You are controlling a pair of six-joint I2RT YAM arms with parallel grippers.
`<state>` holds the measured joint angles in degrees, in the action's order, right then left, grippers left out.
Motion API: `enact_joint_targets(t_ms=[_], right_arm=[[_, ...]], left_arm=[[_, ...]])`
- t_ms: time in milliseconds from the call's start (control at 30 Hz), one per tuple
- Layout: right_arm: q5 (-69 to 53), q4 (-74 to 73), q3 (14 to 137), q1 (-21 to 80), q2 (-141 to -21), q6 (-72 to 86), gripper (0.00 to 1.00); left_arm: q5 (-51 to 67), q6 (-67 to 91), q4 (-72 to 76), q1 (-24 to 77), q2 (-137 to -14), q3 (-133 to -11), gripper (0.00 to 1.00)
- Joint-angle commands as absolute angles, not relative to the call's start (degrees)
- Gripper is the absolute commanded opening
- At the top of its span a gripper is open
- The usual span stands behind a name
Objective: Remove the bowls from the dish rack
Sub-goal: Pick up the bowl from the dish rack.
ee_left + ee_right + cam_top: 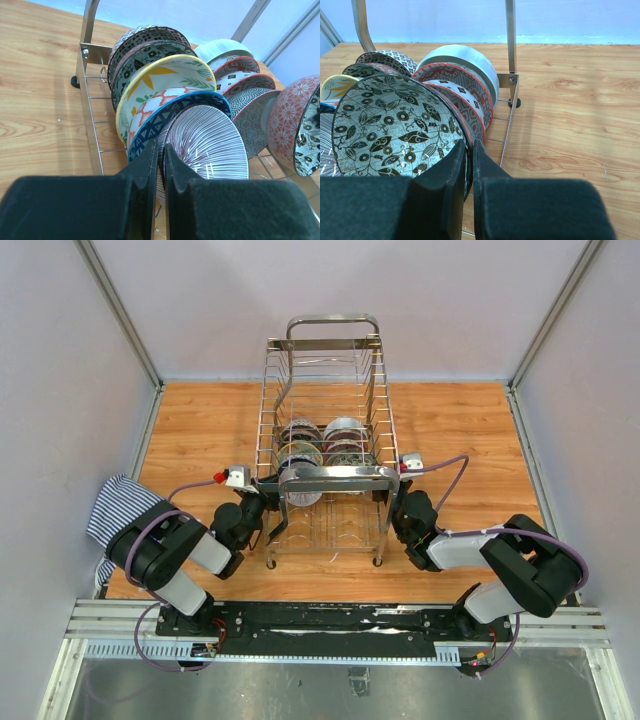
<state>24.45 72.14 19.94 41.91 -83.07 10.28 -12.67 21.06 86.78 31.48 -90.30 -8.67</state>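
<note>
The left fingers, black and padded, are pressed almost together on the near rim of a white ceramic bowl with fine purple radial stripes. This bowl stands on edge just beyond their tips and to the right. Behind it, farther from the fingers, more bowls lean in a row: a blue-lattice bowl, an orange-net patterned bowl, a yellow-rimmed bowl with leaf sprigs and dark patterned bowls at the far end.

The right fingers are drawn in just as narrowly. They pinch the right-hand rim of a white bowl covered in black leaves and flowers, which fills the space left of their tips. Beyond the tips stand red-rimmed patterned bowls, then a plain pale grey-blue bowl farthest off.

All these bowls sit on edge inside the chrome wire dish rack with tubular handles. The rack stands on the wooden counter between the two pairs of fingers, the left pair at its near left corner and the right pair at its near right corner. A blue-and-white striped cloth lies at the counter's left edge, well apart from the left fingers on their outer side.
</note>
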Motion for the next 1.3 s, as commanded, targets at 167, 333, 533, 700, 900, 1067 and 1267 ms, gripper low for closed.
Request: enact_joint_targets(t_ms=[167,333,533,700,900,1067,1267], right_arm=[[26.72,78.76,20.04,40.17,-81.74,10.89,0.05],[26.81,78.75,19.91,40.17,-81.61,10.85,0.05],[26.71,78.71,19.93,40.02,-81.52,10.88,0.05],[26.72,78.66,19.69,40.08,-81.22,10.89,0.05],[26.72,78.59,19.6,40.08,-81.12,10.96,0.05],[26.59,78.37,19.43,40.04,-80.77,10.98,0.05],[26.63,78.05,19.12,40.04,-80.02,11.03,0.05]], left_arm=[[-13.38,21.58,95.87,31.99,-89.28,-9.4,0.0],[-13.19,21.5,95.69,31.99,-89.2,-9.14,0.01],[-12.16,21.76,90.35,31.99,-88.08,-10.18,0.01],[-11.83,21.84,81.32,31.99,-84.98,-11.72,0.01],[-12.95,21.87,70.75,31.99,-79.79,-12.85,0.0],[-12.92,22.11,67.01,31.99,-78.28,-12.92,0.01],[-12.17,22.89,66.88,31.99,-79.48,-12.77,0.01]])
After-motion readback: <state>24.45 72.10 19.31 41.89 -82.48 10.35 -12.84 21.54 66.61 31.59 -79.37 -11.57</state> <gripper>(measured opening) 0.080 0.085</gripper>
